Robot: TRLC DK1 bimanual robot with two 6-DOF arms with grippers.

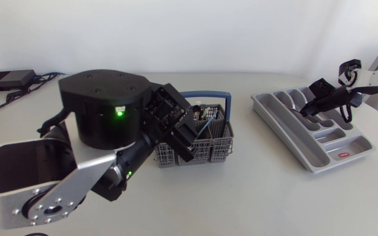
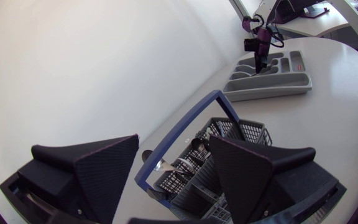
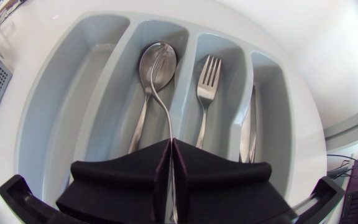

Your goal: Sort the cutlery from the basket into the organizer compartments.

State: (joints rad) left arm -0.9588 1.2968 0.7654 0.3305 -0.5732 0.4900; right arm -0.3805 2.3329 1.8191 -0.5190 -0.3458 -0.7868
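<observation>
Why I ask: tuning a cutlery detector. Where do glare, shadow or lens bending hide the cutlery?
Head view: soft even light, but the basket sits partly behind the left arm, its contents dark. Left wrist view: basket interior shaded, its handle bowed by the lens. Right wrist view: bright reflections on the spoon; the piece of cutlery in the right gripper is edge-on, a thin line.

1. White worktop (image 1: 254, 196), smooth and matte, curving round at the right edge.
2. Plain pale wall (image 1: 209, 33) close behind, bare and evenly lit.
3. Flat black box (image 1: 6, 79) at the worktop's far left corner, with dark cables (image 1: 44, 77) trailing from it toward the left edge.
4. Soft, diffuse light, leaving only faint shadows on the surface.
</observation>
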